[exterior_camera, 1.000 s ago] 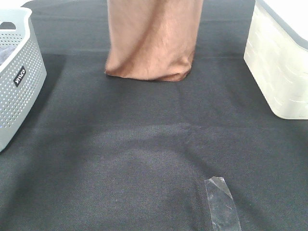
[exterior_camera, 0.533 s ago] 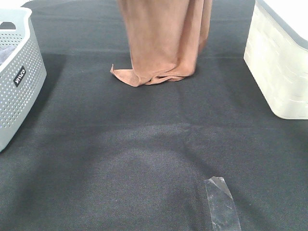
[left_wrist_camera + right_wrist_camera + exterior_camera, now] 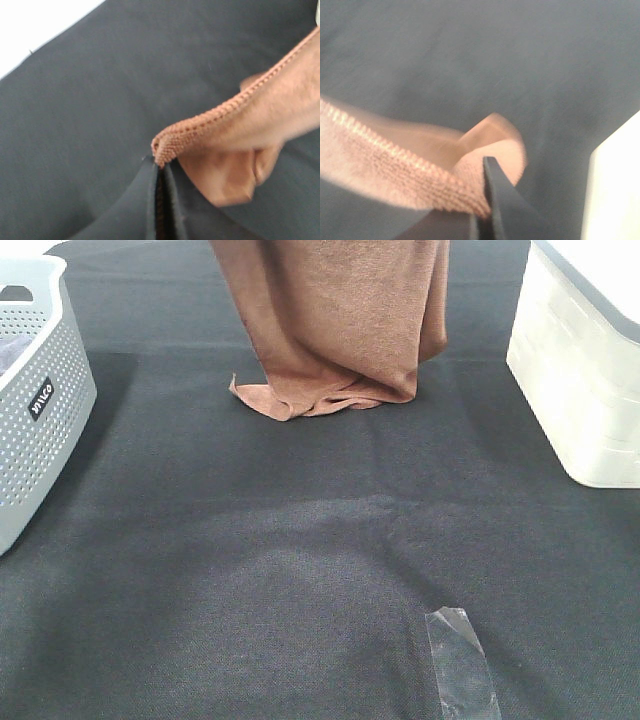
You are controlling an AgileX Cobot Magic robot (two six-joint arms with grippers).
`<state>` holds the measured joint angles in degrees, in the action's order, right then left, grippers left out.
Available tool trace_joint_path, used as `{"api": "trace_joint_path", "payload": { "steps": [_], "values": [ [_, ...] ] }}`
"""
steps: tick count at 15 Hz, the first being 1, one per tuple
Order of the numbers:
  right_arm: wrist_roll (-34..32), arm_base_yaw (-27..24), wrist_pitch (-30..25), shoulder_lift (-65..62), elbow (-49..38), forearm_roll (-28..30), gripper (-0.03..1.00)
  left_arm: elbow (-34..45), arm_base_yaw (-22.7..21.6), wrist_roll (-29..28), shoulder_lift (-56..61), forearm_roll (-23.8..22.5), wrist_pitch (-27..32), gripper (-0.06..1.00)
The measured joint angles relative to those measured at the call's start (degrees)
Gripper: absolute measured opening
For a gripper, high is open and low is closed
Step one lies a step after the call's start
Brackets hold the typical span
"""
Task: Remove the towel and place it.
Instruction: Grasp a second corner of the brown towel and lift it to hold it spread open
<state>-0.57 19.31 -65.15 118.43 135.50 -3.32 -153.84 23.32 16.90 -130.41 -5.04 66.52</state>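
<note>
The brown towel [image 3: 335, 320] hangs from above the top edge of the high view, and its lower end lies crumpled on the black table cloth [image 3: 300, 570] at the far middle. Neither gripper shows in the high view. In the left wrist view my left gripper [image 3: 161, 172] is shut on a stitched hem corner of the towel [image 3: 260, 125]. In the right wrist view my right gripper [image 3: 482, 212] is shut on another hemmed edge of the towel [image 3: 385, 175]. The white tag is not in view.
A grey perforated basket [image 3: 35, 390] stands at the left edge. A white bin [image 3: 585, 370] stands at the right edge and shows in the right wrist view [image 3: 615, 190]. A strip of clear tape [image 3: 460, 660] lies on the cloth near the front.
The towel's bottom has dropped onto the cloth and folded, with a corner pushed out to the left. The hanging part has spread wider and shifted slightly right.
</note>
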Motion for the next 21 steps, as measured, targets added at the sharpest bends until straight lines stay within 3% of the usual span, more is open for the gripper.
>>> {"api": "trace_joint_path", "payload": {
  "steps": [2, 6, 10, 12, 14, 18, 21],
  "values": [
    [0.3, 0.0, -3.8, -0.4, 0.0, -3.1, 0.01, 0.0, 0.0, -1.0, 0.5, 0.1, 2.7, 0.00],
    [0.9, 0.0, -4.7, -1.5, 0.0, -7.2, 0.01, 0.1, 0.0, -8.9, 4.0, 1.2, 3.2, 0.00],
    [1.4, 0.0, -4.9, -5.7, -0.7, -6.2, 0.01, 0.7, 0.0, -9.9, 6.2, 3.6, 3.3, 0.00],
    [1.4, 0.0, -4.8, -10.3, -5.7, -5.4, 0.01, 4.4, 0.0, -9.9, 10.3, 4.1, 3.3, 0.00],
    [1.4, 0.0, -4.8, -15.6, -13.6, -5.4, 0.01, 13.7, 0.1, -9.9, 16.7, 4.5, 3.3, 0.00],
    [1.5, 0.4, -4.8, -24.0, -27.6, -6.8, 0.01, 40.9, 0.5, -9.4, 31.6, 7.0, 2.9, 0.00],
    [1.8, 0.7, -4.5, -29.5, -35.0, -9.2, 0.01, 55.1, 0.9, -8.9, 43.2, 9.2, 1.3, 0.00]
  ]
}}
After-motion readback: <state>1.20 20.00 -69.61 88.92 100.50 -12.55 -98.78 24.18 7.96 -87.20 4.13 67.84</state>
